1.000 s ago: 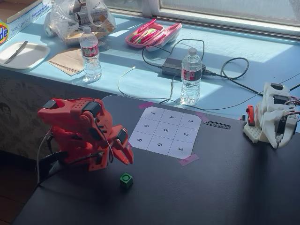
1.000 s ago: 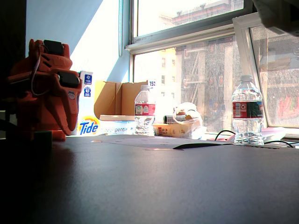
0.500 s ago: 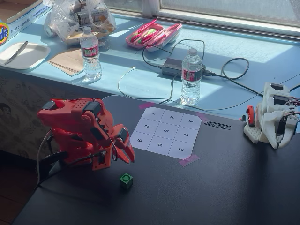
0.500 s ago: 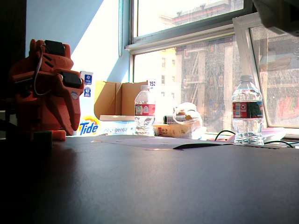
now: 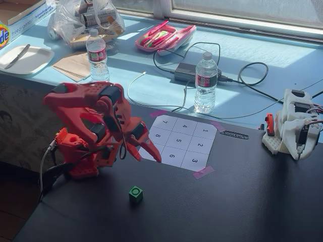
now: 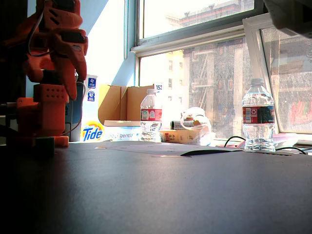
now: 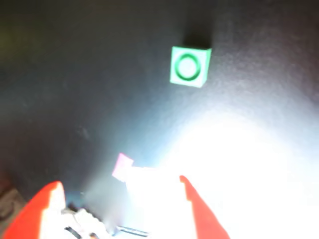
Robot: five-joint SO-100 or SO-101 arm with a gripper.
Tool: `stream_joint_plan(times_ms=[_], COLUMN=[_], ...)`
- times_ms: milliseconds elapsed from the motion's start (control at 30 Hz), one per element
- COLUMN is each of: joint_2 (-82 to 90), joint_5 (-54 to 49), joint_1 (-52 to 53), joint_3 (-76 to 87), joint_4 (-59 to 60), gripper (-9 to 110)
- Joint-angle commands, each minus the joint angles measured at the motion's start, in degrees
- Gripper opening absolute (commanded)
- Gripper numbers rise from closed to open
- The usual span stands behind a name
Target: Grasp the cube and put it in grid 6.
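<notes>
The green cube (image 5: 136, 193) with a dark ring on top sits on the black table, in front of the numbered paper sheet (image 5: 187, 127). In the wrist view the cube (image 7: 188, 66) lies ahead of the fingers, a little right of centre. Grid 6 (image 5: 171, 156) is the front middle cell of the sheet and is bare. My red gripper (image 5: 149, 157) hangs open and empty above the sheet's left front corner, up and to the right of the cube. In the wrist view the gripper (image 7: 119, 183) shows two red fingertips (image 7: 54, 191) wide apart with nothing between them. The sheet there is washed out by glare.
Pink tape (image 5: 203, 172) holds the sheet's corners. Two water bottles (image 5: 206, 82) (image 5: 97, 54), a power brick (image 5: 185, 73) with cables and a pink case (image 5: 166, 36) lie on the blue ledge behind. A white arm (image 5: 292, 126) stands at the table's right edge.
</notes>
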Motion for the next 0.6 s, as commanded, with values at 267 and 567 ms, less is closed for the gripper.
stream_joint_plan(times_ms=[267, 567], joint_2=[-14.5, -21.8], joint_5=[-10.7, -13.2], joint_1=[12.6, 13.6], joint_3=[-2.9, 3.2], joint_4=[1.2, -1.6], gripper=[41, 41])
